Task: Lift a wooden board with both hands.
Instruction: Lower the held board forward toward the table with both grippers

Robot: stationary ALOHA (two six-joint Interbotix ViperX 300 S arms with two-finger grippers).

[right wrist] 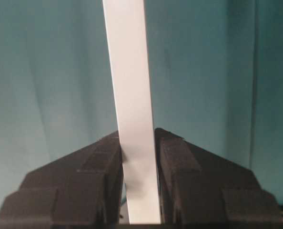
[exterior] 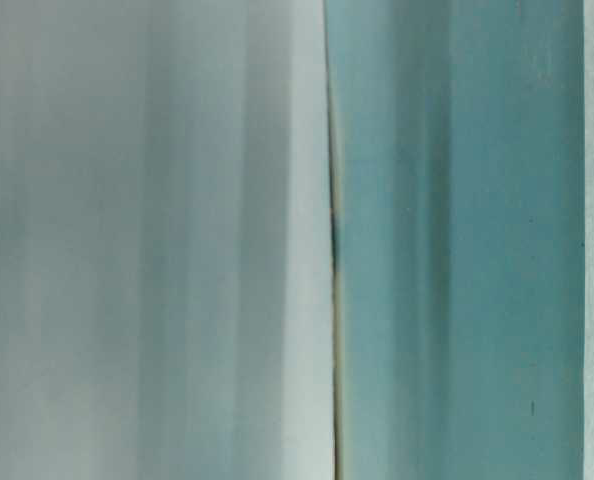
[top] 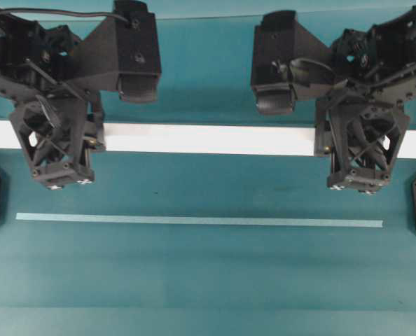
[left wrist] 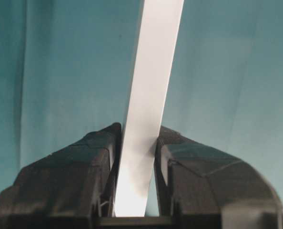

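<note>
the wooden board (top: 208,138) is clamped between the fingers of the left hand (left wrist: 136,157) and the right hand (right wrist: 137,152), one near each end; it seems raised off the tabletop (top: 208,280), though height is unclear; an even, level lift is called for next.

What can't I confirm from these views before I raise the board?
- Overhead view: both ends of the wooden board lie under the left gripper and right gripper or run off the frame edges.
- Table-level view: blurred close-up; whether the board has left the table cannot be told.
- Wrist views: fingers flank the board, but exact pad contact is hidden.
</note>
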